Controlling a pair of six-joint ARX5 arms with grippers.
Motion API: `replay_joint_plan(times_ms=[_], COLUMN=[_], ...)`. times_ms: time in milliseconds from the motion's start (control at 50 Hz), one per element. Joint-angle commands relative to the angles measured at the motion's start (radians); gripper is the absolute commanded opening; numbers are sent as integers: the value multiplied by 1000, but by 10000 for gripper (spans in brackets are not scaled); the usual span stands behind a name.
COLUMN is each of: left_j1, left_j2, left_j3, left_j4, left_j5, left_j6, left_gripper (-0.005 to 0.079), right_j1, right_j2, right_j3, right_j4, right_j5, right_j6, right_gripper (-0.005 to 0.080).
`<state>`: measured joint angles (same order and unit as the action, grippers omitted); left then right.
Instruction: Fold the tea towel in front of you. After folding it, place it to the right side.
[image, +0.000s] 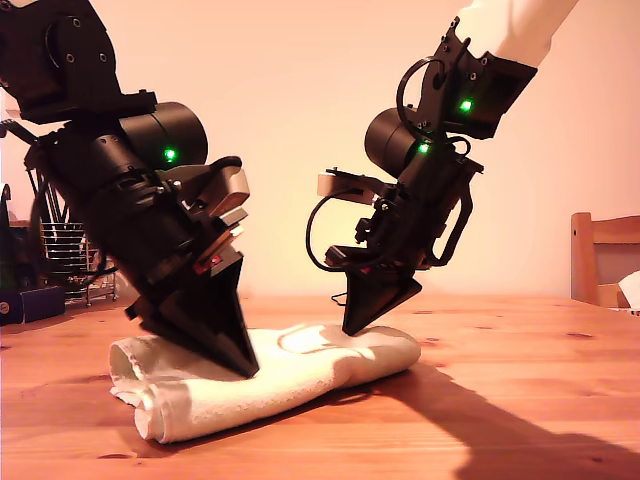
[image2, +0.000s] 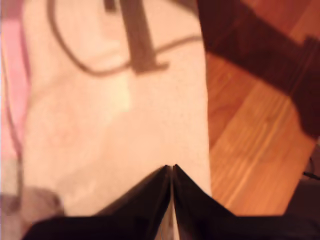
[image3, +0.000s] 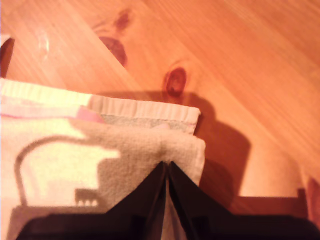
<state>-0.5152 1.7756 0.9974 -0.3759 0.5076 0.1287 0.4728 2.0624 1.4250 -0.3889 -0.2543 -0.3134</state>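
Tea towel (image: 300, 375) lies on the wooden table (image: 520, 400), approx. centre of the exterior view, a bit toward 7 o'clock. It's folded into a long thick bundle. The bulkier, rolled-looking end is at 9 o'clock and the flatter end at 3 o'clock of that view. Cloth is cream terry.

Two black arms lean in over it w/ green LEDs lit. One arm (image: 130, 210) comes down from 10 o'clock in the exterior view, its pointed tip on the towel near the bulky end. Other arm (image: 420, 200) comes from 1 o'clock, tip touching the towel's top toward the flat end. Wrist views don't settle which arm is which.

My first gripper (image2: 171, 167): jaws closed, tips together on the towel surface. Can't tell if any cloth is pinched between them. Towel fills most of that view, w/ a blurred pink strip (image2: 15, 85) along one edge, cable-shaped shadows across the cloth and bare wood beside it.

My second gripper (image3: 166, 164): jaws likewise closed, tips meeting right at a towel corner. Pinch or no pinch, can't tell. Stacked layers show there: a ribbed hem (image3: 145, 109) just beyond the top layer, a bit of pink under it. Dark knot (image3: 176, 82) in the wood past the hem, apart from the cloth.

Background, exterior view: wooden chair back (image: 600, 255) at 3 o'clock, wire rack (image: 70, 255) at 9 o'clock, both well apart from the towel.
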Motion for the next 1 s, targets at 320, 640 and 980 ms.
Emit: replay_joint_plan(times_ms=[320,640,980], left_j1=[10,42,44], left_j2=[15,15,15], left_j3=[-10,-10,-10], left_j4=[54,9,-67], left_j5=[-26,-161,-159], left_j6=[-31,-16,-37], left_gripper=[-24,-24,-24], right_j1=[4,5,13], right_j2=[-44,-33,39], right_j3=[38,35,34], right_j4=[-152,-220,-180], right_j5=[-85,-88,-103], right_j6=[29,29,29], right_gripper=[-13,-13,-13])
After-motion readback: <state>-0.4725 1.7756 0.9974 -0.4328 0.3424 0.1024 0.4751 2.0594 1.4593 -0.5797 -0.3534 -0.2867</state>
